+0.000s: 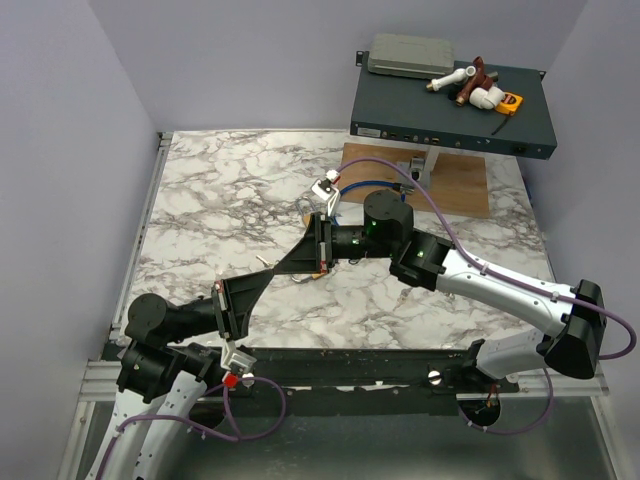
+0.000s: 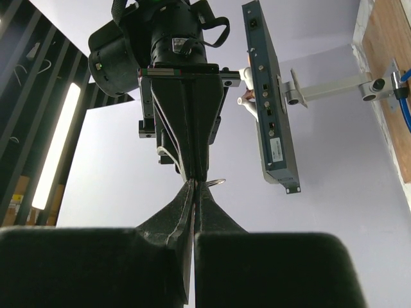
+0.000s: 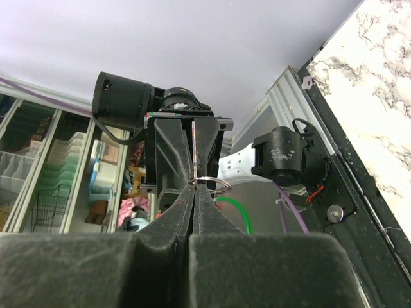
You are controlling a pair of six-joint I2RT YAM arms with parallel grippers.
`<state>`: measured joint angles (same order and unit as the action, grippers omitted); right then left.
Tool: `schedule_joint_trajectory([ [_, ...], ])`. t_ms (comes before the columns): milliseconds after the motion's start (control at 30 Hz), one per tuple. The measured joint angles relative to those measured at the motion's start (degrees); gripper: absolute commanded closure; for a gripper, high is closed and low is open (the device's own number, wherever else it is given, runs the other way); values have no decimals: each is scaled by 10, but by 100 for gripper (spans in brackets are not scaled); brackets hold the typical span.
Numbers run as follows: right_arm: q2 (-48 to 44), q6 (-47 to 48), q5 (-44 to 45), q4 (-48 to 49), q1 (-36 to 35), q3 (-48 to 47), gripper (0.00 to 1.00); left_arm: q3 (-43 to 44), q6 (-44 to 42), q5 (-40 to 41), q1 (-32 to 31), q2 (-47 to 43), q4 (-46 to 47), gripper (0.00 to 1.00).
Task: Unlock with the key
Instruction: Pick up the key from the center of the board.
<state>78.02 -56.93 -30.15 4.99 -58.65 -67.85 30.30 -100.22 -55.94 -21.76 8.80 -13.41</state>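
The left arm (image 1: 165,330) stands at the near left corner of the marble desk (image 1: 220,190) and reaches toward the middle. The left gripper (image 1: 268,274) points to the right and away from the near edge. Its fingers (image 2: 173,224) are pressed together along their whole length, with no gap at the tips. Those tips meet the tips of the other gripper head-on, over the near half of the desk and a little left of its centre. The key (image 3: 218,181) sits exactly at that meeting point. Only its thin wire ring shows, sticking out sideways from the joint in both wrist views, but from above the blade shows past the black pads. Both pairs of tips close on that one spot, so the key is pinched from two ends. The right gripper (image 1: 283,264) reaches in from the right, pointing left and toward the near edge. Its fingers (image 3: 170,221) are likewise squeezed tight, with only a seam between them. The right arm (image 1: 500,290) runs back behind it to the near right corner. At the far right corner lies a wooden board (image 1: 465,190), with a blue cable (image 1: 375,184) looping beside it. A dark flat box (image 1: 450,112) stands on a bracket above the board, carrying a grey case (image 1: 405,56) and some pipe fittings (image 1: 468,84).
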Motion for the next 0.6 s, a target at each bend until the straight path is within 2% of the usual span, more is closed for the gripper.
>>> schedule_joint_trajectory([
  [133,0,0,0,0,0,0,99,0,0,0,0,0,0,100],
  [167,0,0,1,0,0,0,99,0,0,0,0,0,0,92],
  [200,0,0,3,0,0,0,99,0,0,0,0,0,0,78],
  [267,-1,0,12,-2,0,0,99,0,-1,1,0,0,-1,62],
  [300,-2,0,16,-2,-1,0,99,0,0,3,0,0,-6,49],
  [333,-4,0,22,-2,-2,0,99,0,5,5,0,0,-11,41],
  [400,-9,0,34,-7,-3,0,99,0,8,7,0,0,-14,34],
  [500,-17,2,54,-24,-3,4,99,0,23,11,0,-1,-10,14],
  [600,-29,6,70,-52,2,19,99,5,44,24,0,-1,-14,3],
])
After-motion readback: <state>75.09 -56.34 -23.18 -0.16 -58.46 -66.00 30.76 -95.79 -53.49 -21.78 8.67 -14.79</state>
